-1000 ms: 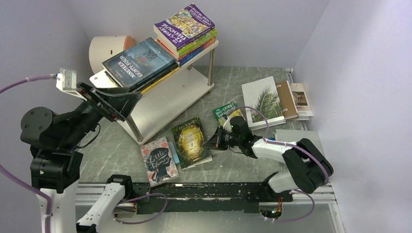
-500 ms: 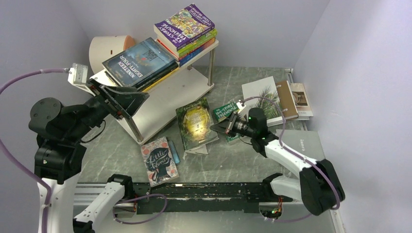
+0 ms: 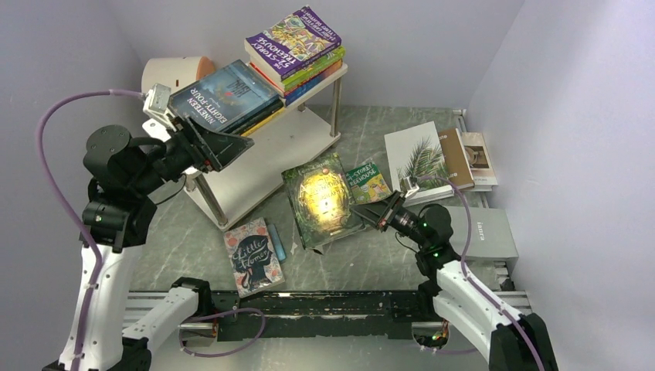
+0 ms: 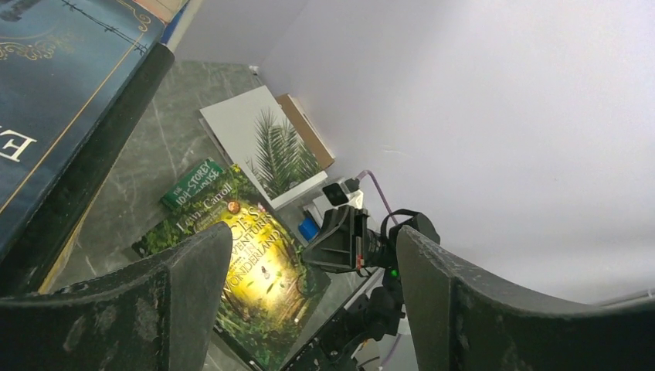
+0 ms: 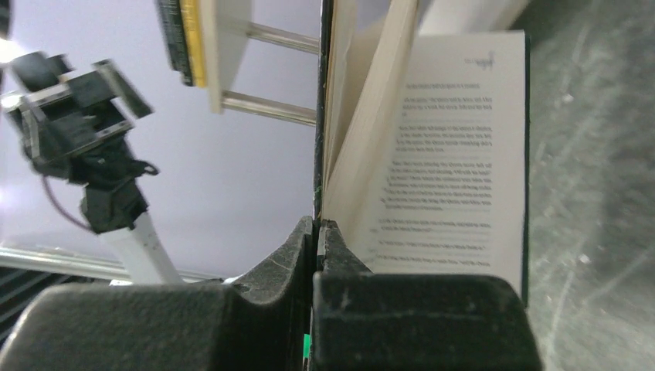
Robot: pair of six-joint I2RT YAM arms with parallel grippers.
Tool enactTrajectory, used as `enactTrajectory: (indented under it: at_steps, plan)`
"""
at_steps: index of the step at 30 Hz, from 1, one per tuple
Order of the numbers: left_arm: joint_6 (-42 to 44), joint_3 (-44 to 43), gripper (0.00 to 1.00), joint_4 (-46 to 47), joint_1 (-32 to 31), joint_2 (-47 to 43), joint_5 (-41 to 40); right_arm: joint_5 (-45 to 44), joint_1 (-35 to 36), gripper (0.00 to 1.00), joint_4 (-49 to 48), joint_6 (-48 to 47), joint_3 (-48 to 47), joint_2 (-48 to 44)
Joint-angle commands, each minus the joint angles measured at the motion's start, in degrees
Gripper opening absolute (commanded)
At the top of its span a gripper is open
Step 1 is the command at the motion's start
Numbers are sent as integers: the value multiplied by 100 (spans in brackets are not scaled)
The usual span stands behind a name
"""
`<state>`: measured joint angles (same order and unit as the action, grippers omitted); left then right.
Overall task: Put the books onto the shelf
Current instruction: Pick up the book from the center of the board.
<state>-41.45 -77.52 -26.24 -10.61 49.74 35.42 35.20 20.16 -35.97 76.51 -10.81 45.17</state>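
My right gripper (image 3: 372,212) is shut on the front cover edge of the green-gold book (image 3: 324,197), which is tilted up off the table. In the right wrist view the jaws (image 5: 318,226) pinch that thin cover while the printed pages (image 5: 440,154) hang open. My left gripper (image 3: 228,147) hangs open and empty beside the near corner of the white shelf (image 3: 270,154), just below the dark-blue Nineteen Eighty-Four book (image 3: 224,97) on its top board. Through its fingers (image 4: 193,294) I see the lifted book (image 4: 247,270). A colourful Treehouse stack (image 3: 297,46) lies on the shelf top.
On the table lie the floral Little Women (image 3: 253,255), a small blue bar (image 3: 279,251), a green Treehouse paperback (image 3: 367,182), a white palm-leaf book (image 3: 417,158), brown books (image 3: 457,158) and a grey one (image 3: 483,232). A white cylinder (image 3: 174,73) stands behind the shelf. Walls close both sides.
The right gripper has raised the green-gold book by its cover and drawn it right and back. The left gripper has sunk a little and moved right to the shelf's top corner.
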Motion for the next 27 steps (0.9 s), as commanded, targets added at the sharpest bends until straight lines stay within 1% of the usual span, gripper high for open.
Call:
enactTrajectory:
  at_steps: [1,4,8,11,14,16,18,22,25,27]
  plan:
    - [-125,-70,82,203,-51,265,309,-408,-39,0,-1417,580,-34,-582]
    - [-53,-129,82,89,-125,458,250,-683,-41,0,-1777,752,40,-834]
    - [-396,180,81,261,-287,633,171,-883,-39,0,-1750,1213,-70,-840]
    - [-423,278,81,253,-623,678,-211,-951,-39,0,-1743,1658,-77,-762]
    - [-451,423,81,336,-1028,652,-603,-1016,-39,0,-1967,1856,-117,-621]
    - [-521,605,81,425,-1363,671,-801,-1051,-39,0,-2303,2012,-147,-495]
    - [-503,681,82,337,-1888,721,-1318,-1079,-40,0,-2678,2171,-149,-405]
    - [-398,575,85,-10,-2923,881,-2579,-1119,-41,0,-2925,2280,-158,-422]
    - [-413,394,86,-298,-3459,972,-3472,-1187,-39,0,-2919,2306,-152,-564]
    - [-446,380,87,-344,-3711,941,-3917,-1211,-39,0,-2821,2269,-188,-664]
